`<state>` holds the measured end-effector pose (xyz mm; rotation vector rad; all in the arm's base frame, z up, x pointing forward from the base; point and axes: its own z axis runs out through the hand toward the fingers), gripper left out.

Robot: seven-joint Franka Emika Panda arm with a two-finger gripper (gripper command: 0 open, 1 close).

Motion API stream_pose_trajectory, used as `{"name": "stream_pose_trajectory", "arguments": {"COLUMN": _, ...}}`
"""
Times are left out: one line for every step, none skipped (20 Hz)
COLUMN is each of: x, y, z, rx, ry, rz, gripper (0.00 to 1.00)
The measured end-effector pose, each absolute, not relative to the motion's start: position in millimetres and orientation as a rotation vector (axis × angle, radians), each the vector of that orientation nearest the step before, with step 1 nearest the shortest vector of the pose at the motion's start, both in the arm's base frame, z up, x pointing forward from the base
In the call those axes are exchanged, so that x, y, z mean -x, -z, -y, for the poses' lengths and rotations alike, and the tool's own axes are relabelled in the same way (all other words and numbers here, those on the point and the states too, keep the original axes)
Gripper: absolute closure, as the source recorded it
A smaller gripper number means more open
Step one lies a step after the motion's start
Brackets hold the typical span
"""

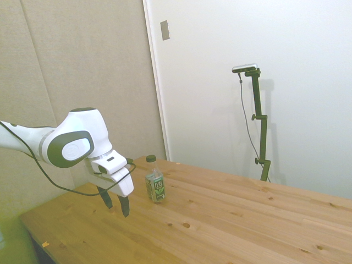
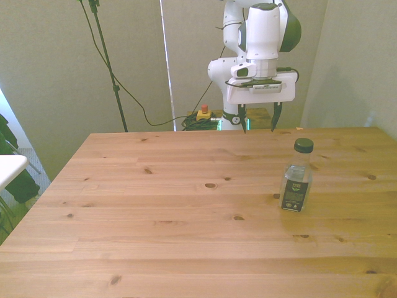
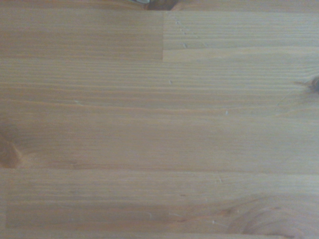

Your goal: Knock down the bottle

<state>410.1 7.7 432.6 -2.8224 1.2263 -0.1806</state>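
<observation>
My claw [image 2: 259, 124] hangs above the far edge of the wooden table [image 2: 186, 211], its two dark fingers [image 1: 124, 205] spread wide, pointing down, holding and touching nothing. The bottle [image 2: 296, 176] stands upright on the table toward the front view's right, apart from my fingers and nearer the camera. In the side view the bottle [image 1: 154, 180] stands just beyond my claw [image 1: 115, 203]. My wrist camera sees only bare wood planks [image 3: 159, 129].

Bare bench [image 2: 173, 211] across the front view's left and middle; only the upright bottle [image 2: 296, 176] in the way, toward the front view's right, apart from the spread-fingered end effector [image 2: 259, 126]
</observation>
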Motion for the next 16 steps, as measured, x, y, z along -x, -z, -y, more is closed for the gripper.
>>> {"name": "stream_pose_trajectory", "arguments": {"x": -410, "y": -432, "z": -8, "rx": 2.823, "ry": 0.180, "rz": -1.227, "gripper": 0.00}}
{"name": "stream_pose_trajectory", "arguments": {"x": -409, "y": -430, "z": -7, "rx": 2.823, "ry": 0.174, "rz": -1.230, "gripper": 1.00}}
{"name": "stream_pose_trajectory", "arguments": {"x": -410, "y": -430, "z": -8, "rx": 2.823, "ry": 0.174, "rz": -1.230, "gripper": 1.00}}
{"name": "stream_pose_trajectory", "arguments": {"x": -411, "y": -432, "z": -10, "rx": 2.823, "ry": 0.178, "rz": -1.231, "gripper": 1.00}}
{"name": "stream_pose_trajectory", "arguments": {"x": -413, "y": -436, "z": -15, "rx": 2.822, "ry": 0.185, "rz": -1.234, "gripper": 1.00}}
{"name": "stream_pose_trajectory", "arguments": {"x": -417, "y": -441, "z": -22, "rx": 2.820, "ry": 0.194, "rz": -1.237, "gripper": 1.00}}
{"name": "stream_pose_trajectory", "arguments": {"x": -421, "y": -446, "z": -31, "rx": 2.815, "ry": 0.205, "rz": -1.241, "gripper": 1.00}}
{"name": "stream_pose_trajectory", "arguments": {"x": -425, "y": -451, "z": -39, "rx": 2.813, "ry": 0.211, "rz": -1.242, "gripper": 1.00}}
{"name": "stream_pose_trajectory", "arguments": {"x": -429, "y": -457, "z": -47, "rx": 2.811, "ry": 0.214, "rz": -1.244, "gripper": 1.00}}
{"name": "stream_pose_trajectory", "arguments": {"x": -434, "y": -463, "z": -54, "rx": 2.806, "ry": 0.220, "rz": -1.246, "gripper": 1.00}}
{"name": "stream_pose_trajectory", "arguments": {"x": -440, "y": -469, "z": -59, "rx": 2.797, "ry": 0.226, "rz": -1.253, "gripper": 1.00}}
{"name": "stream_pose_trajectory", "arguments": {"x": -446, "y": -475, "z": -64, "rx": 2.787, "ry": 0.234, "rz": -1.261, "gripper": 1.00}}
{"name": "stream_pose_trajectory", "arguments": {"x": -453, "y": -480, "z": -69, "rx": 2.775, "ry": 0.242, "rz": -1.271, "gripper": 1.00}}
{"name": "stream_pose_trajectory", "arguments": {"x": -460, "y": -483, "z": -73, "rx": 2.766, "ry": 0.246, "rz": -1.281, "gripper": 1.00}}
{"name": "stream_pose_trajectory", "arguments": {"x": -467, "y": -485, "z": -78, "rx": 2.761, "ry": 0.243, "rz": -1.293, "gripper": 1.00}}
{"name": "stream_pose_trajectory", "arguments": {"x": -474, "y": -485, "z": -81, "rx": 2.760, "ry": 0.241, "rz": -1.307, "gripper": 1.00}}
